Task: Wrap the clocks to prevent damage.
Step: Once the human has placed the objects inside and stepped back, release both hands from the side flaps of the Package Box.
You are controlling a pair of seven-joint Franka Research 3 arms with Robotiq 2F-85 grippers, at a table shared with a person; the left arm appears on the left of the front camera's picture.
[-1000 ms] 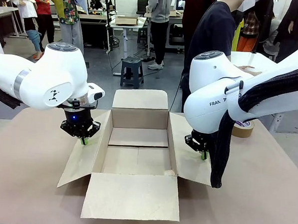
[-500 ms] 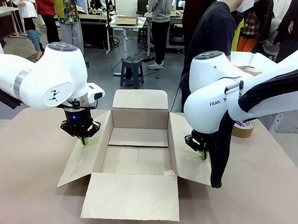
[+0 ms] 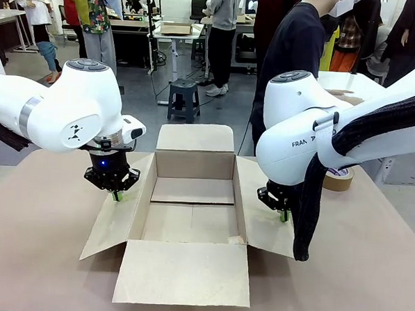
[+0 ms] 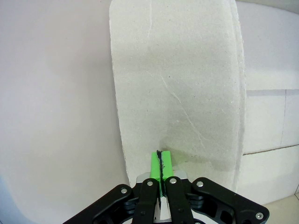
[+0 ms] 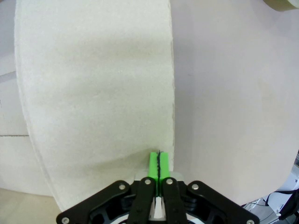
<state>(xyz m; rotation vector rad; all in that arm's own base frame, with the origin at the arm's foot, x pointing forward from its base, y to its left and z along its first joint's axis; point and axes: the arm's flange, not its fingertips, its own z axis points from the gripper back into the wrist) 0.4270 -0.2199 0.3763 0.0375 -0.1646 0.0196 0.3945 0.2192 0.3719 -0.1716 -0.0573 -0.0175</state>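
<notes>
front view, box: open brown cardboard box at the table's middle, all four flaps spread, its floor bare.
front view, left gripper: left gripper has green pads pressed together, pinching nothing, tips down on the left side flap.
front view, right gripper: right gripper has pads pressed together, pinching nothing, tips down on the right side flap.
front view, surroundings: beige roll of tape on the pale brown table, far right; a person's dark sleeve beyond the far flap.
left wrist view: left gripper pads meet with no gap, resting near the flap's outer edge.
right wrist view: right gripper pads meet with no gap, close to the flap's outer edge.
clocks: whereabouts cannot be told.
step in hand: judged as pinning both side flaps flat so the box stays open; wrapping not yet begun.
next move calls for: steady downward pressure on both flaps while clocks and padding are brought to the box.
</notes>
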